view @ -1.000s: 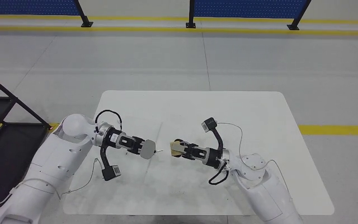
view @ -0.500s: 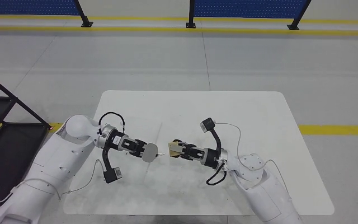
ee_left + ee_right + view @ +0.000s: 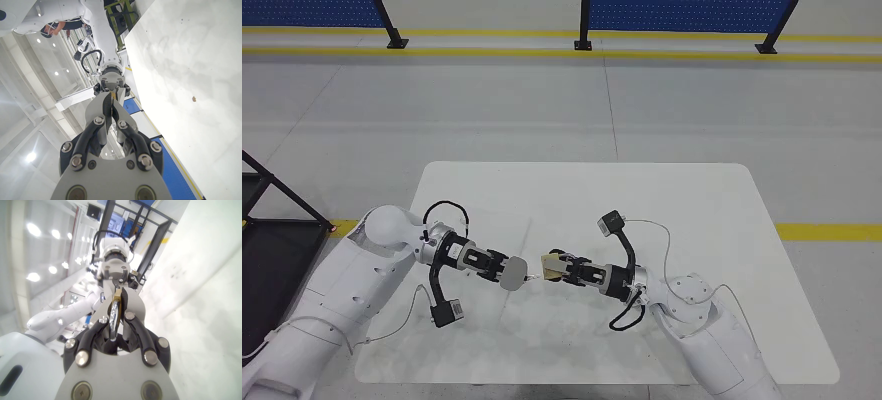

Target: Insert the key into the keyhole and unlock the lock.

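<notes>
Over the middle of the white table (image 3: 692, 200) my two grippers face each other tip to tip. My left gripper (image 3: 514, 273) is shut on a thin silver key (image 3: 531, 272) that points at the lock. A brass padlock (image 3: 555, 266) sits in my right gripper (image 3: 569, 268), which is shut on it. In the right wrist view the padlock (image 3: 117, 297) is clamped between the fingers (image 3: 130, 300), its shiny shackle (image 3: 113, 317) lying back toward the palm. In the left wrist view the left gripper (image 3: 112, 98) is pressed shut, the right gripper straight beyond it. The key tip stands just short of the lock.
A black frame (image 3: 272, 195) stands off the table's left side. Blue barriers (image 3: 682, 12) line the far floor. Bare tabletop lies around both arms.
My left arm has moved right, bringing the key tip closer to the padlock. The right gripper with the lock has shifted slightly left toward it.
</notes>
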### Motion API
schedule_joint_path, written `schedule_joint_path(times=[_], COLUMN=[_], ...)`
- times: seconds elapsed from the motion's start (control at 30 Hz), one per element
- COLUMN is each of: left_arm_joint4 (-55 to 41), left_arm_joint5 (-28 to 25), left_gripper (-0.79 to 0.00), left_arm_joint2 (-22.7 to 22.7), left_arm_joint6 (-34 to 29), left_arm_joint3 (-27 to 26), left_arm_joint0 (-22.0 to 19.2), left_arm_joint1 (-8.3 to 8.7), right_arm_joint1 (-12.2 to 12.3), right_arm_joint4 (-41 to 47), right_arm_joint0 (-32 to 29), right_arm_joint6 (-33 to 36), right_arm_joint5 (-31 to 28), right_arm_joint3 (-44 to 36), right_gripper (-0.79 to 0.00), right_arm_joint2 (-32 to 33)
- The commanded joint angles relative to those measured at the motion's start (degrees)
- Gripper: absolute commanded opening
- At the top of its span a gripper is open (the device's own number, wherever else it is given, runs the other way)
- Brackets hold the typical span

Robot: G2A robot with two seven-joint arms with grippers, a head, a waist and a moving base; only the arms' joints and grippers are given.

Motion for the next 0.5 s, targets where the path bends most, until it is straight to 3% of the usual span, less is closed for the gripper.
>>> schedule_joint_path(times=[0.0,0.47], left_arm_joint4=[-0.11,1.0], left_arm_joint5=[0.02,1.44], left_gripper=[-0.785,-0.785], left_arm_joint2=[0.3,0.82], left_arm_joint6=[-0.01,-1.44], left_arm_joint3=[0.2,0.64], left_arm_joint0=[-0.16,-0.6], left_arm_joint1=[-0.05,0.12], right_arm_joint1=[0.02,0.2], right_arm_joint4=[0.01,0.74], right_arm_joint0=[0.1,0.72], right_arm_joint6=[0.04,-0.13], right_arm_joint5=[0.1,0.75], right_arm_joint3=[0.13,0.7], right_gripper=[-0.785,-0.785], right_arm_joint2=[-0.18,-0.77])
